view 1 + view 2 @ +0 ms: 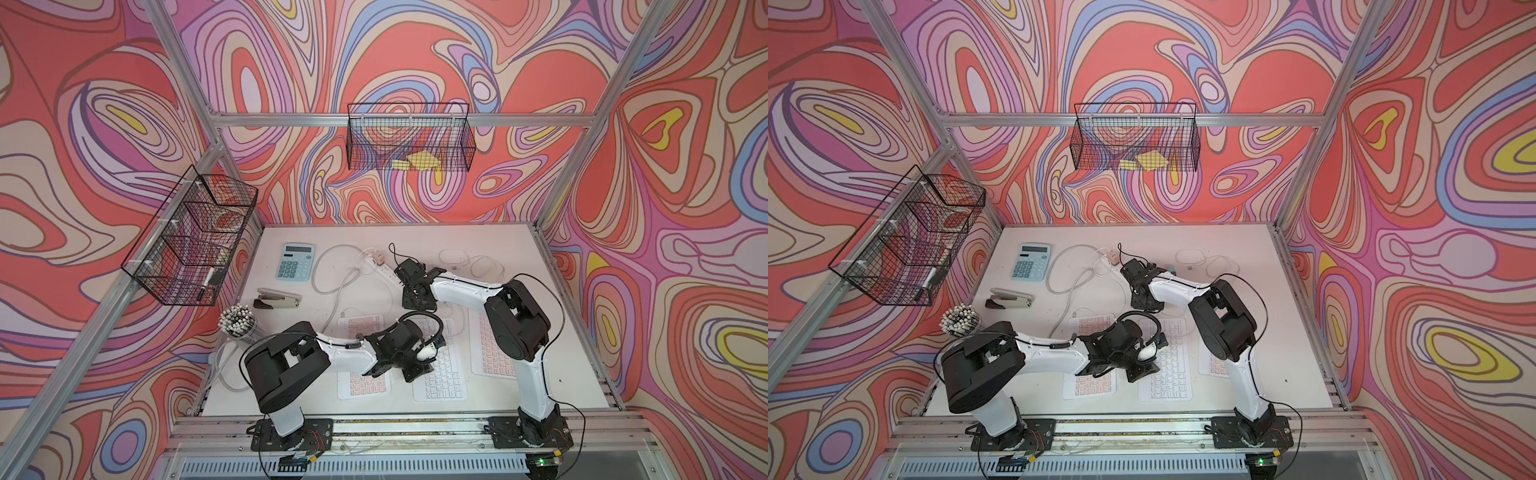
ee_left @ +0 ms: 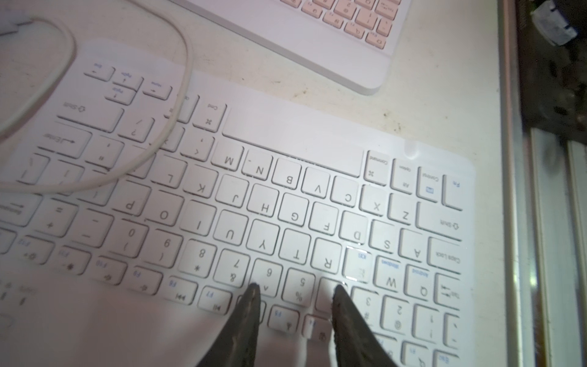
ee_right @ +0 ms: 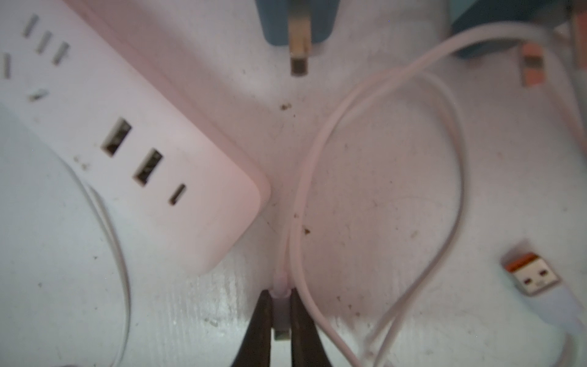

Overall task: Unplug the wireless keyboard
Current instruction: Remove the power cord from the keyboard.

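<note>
The white keyboard (image 1: 446, 374) (image 1: 1171, 374) lies in the middle of the table, between two pink-keyed ones. My left gripper (image 2: 297, 289) (image 1: 415, 372) is open over its number row. The fingertips (image 2: 254, 290) stand on or just above the keys, with nothing between them. A white cable (image 2: 178, 127) loops across that keyboard's other end. My right gripper (image 3: 281, 297) (image 1: 415, 305) is farther back, beside the white power strip (image 3: 143, 165) (image 1: 376, 266). It is shut on a small white cable plug (image 3: 281, 317), whose pale cable (image 3: 305, 190) runs away over the table.
Pink-keyed keyboards (image 1: 363, 384) (image 1: 492, 353) flank the white one. A calculator (image 1: 296, 262), a stapler (image 1: 276, 298) and a cup of pens (image 1: 237, 322) sit at the left. A loose orange USB plug (image 3: 530, 273) and blue adapters (image 3: 298, 22) lie near the right gripper. Wire baskets (image 1: 411, 137) hang on the walls.
</note>
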{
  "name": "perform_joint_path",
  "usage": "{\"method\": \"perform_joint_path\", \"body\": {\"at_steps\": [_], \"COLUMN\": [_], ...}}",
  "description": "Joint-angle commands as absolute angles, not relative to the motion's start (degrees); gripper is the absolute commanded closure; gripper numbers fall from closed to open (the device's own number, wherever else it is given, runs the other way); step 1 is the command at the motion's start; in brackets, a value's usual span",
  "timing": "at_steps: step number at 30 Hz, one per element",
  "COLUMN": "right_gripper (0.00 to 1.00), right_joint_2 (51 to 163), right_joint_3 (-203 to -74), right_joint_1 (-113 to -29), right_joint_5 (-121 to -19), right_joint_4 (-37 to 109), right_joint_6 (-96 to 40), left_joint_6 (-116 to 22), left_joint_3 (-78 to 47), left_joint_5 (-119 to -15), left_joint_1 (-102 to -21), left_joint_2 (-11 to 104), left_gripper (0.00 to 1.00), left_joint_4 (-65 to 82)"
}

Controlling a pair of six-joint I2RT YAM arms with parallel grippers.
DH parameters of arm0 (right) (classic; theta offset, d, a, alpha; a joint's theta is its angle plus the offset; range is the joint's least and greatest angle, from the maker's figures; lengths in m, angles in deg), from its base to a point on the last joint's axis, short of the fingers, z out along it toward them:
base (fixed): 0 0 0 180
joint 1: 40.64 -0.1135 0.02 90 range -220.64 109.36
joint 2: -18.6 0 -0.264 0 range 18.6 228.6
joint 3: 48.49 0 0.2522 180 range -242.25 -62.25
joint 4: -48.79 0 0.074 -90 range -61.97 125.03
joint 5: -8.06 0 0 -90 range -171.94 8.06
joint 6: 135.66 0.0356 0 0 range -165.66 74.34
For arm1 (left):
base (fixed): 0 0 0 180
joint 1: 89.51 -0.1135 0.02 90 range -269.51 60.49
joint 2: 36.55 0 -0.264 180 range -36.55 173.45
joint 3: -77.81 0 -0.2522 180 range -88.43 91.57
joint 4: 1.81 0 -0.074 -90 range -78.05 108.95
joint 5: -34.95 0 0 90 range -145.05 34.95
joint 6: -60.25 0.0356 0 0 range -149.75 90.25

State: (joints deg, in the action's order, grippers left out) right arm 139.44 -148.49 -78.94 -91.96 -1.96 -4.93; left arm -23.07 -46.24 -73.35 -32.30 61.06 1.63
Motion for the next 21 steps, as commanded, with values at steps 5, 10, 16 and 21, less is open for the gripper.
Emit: {"method": "perform_joint_path", "body": {"at_steps": [5, 10, 16, 21], "right_gripper": [0.78, 0.72, 0.67, 0.67], "right_joint_2": [138.6, 135.3, 131.7, 128.9], "right_joint_3": [-142.9, -141.4, -140.3, -139.2], "right_joint_1": [-78.5, -77.5, -76.9, -76.3], "right_joint_5": [-83.1, -82.8, -81.0, -80.7], "right_joint_4": [-0.1, 0.1, 1.3, 2.5], "right_joint_6": [-11.2, -12.4, -13.7, -15.3], "left_joint_6": [-25.7, -27.2, -28.9, -31.5], "left_joint_3": [-43.7, -43.0, -43.0, -45.1], "left_joint_5": [-74.6, -75.1, -76.0, -75.9], "left_joint_1": [-35.7, -36.5, -37.3, -40.0], "left_joint_2": [57.0, 53.7, 49.8, 46.8], "left_gripper": [0.59, 0.58, 0.58, 0.57], "left_joint_4": [17.8, 17.4, 15.5, 13.2]}}
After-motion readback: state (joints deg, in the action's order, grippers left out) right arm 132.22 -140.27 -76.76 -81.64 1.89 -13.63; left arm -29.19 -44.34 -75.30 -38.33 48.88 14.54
